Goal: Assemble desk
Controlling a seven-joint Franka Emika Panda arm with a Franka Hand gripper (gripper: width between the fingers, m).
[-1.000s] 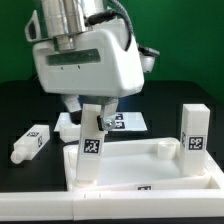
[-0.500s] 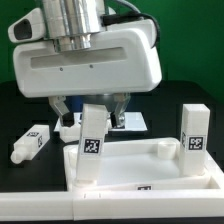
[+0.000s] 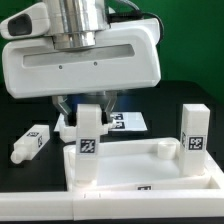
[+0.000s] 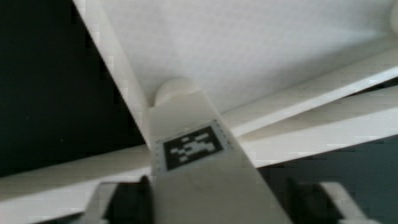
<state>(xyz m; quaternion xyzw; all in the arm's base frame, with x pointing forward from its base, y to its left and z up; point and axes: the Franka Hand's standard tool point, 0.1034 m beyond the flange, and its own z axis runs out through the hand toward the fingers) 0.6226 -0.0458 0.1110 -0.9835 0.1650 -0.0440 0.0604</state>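
- At the near corner of the panel (image 3: 150, 168), on the exterior view's left, one leg (image 3: 88, 146) stands in the corner. It is close to upright with a slight lean, and its tag faces the camera.
- Much is covered: the gripper (image 3: 86, 108) has a broad white body that fills the top of the exterior view. It hides most of the far side of the black table (image 3: 14, 112).
- Only the grey links and dark pads of the fingers (image 3: 63, 108) show below that body, and their tips are hard to make out.
- From the wrist view the same leg runs up the middle of the picture over the panel's rim and floor. The picture's edge cuts off both fingers, with a dark pad showing beside the leg on each side.
- The gripper points straight down, with one finger on each side of the leg's upper end. The jaws are partly drawn in around it, but I cannot tell whether the pads press the leg.
- A second leg (image 3: 194, 132) stands upright at the panel's corner on the exterior view's right.
- A third leg (image 3: 30, 143) lies on the table, off the panel's edge on the exterior view's left.
- Behind the first leg lies a small white part (image 3: 68, 127), half hidden and too unclear to name.
- The marker board (image 3: 130, 122) lies beyond the panel's far edge, partly covered by the gripper.
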